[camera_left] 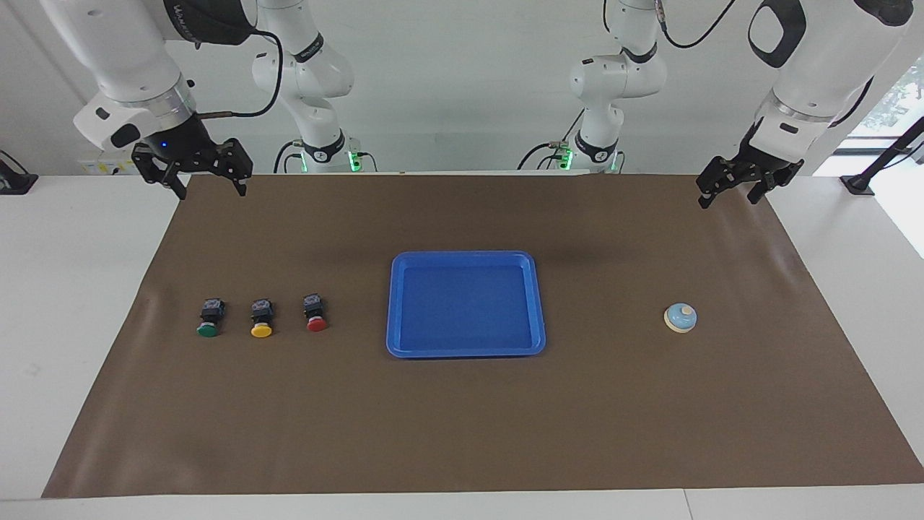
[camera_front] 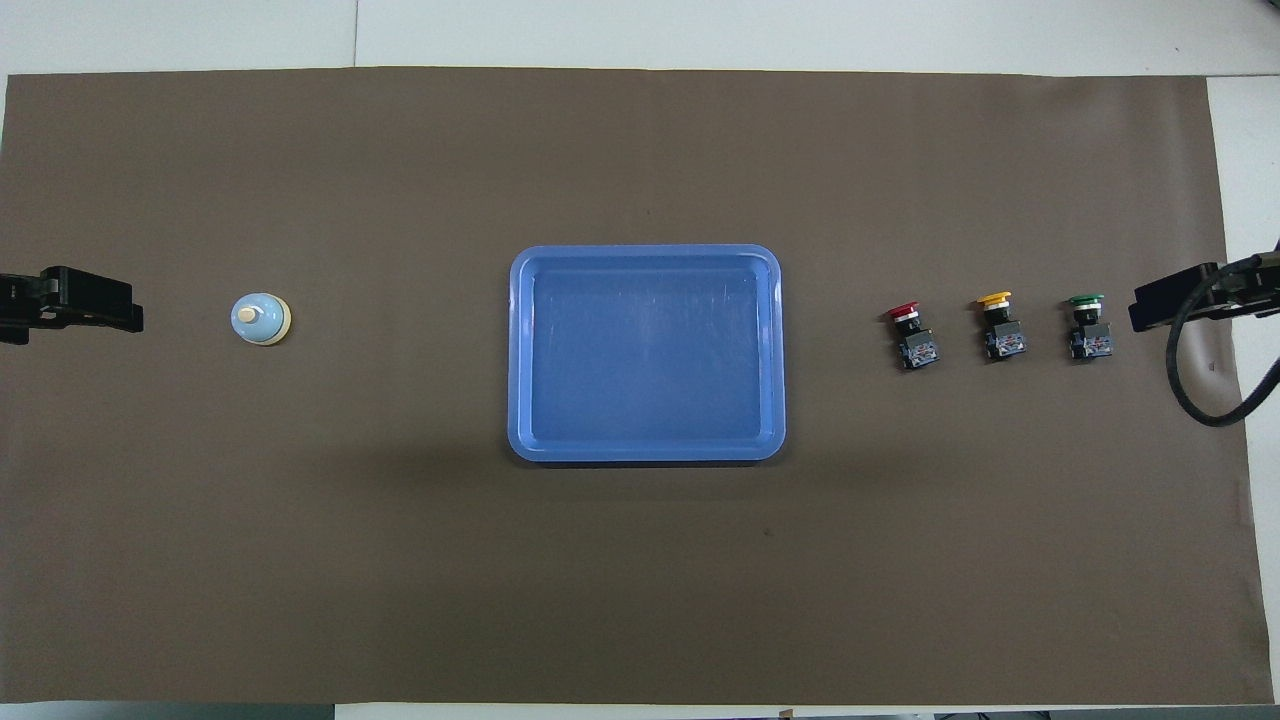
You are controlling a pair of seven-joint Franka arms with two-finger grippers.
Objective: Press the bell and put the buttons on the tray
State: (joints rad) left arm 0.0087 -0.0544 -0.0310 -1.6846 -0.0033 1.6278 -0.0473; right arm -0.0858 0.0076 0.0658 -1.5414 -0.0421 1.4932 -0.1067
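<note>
The blue tray (camera_left: 398,303) (camera_front: 520,350) lies empty at the middle of the brown mat. Three buttons lie in a row toward the right arm's end: green (camera_left: 209,319) (camera_front: 1088,326), yellow (camera_left: 261,318) (camera_front: 1000,328), and red (camera_left: 315,313) (camera_front: 912,336) nearest the tray. Their caps point away from the robots. The bell (camera_left: 681,318) (camera_front: 261,319) stands alone toward the left arm's end. My right gripper (camera_left: 209,189) hangs open and empty over the middle of the mat's end nearest its base. My left gripper (camera_left: 729,198) hangs open and empty over the middle of the mat's other end.
A brown mat (camera_left: 462,419) covers most of the white table (camera_left: 72,289). Both arm bases (camera_left: 328,148) stand at the robots' edge of the table. A black cable (camera_front: 1200,380) loops from the right wrist over the mat's edge.
</note>
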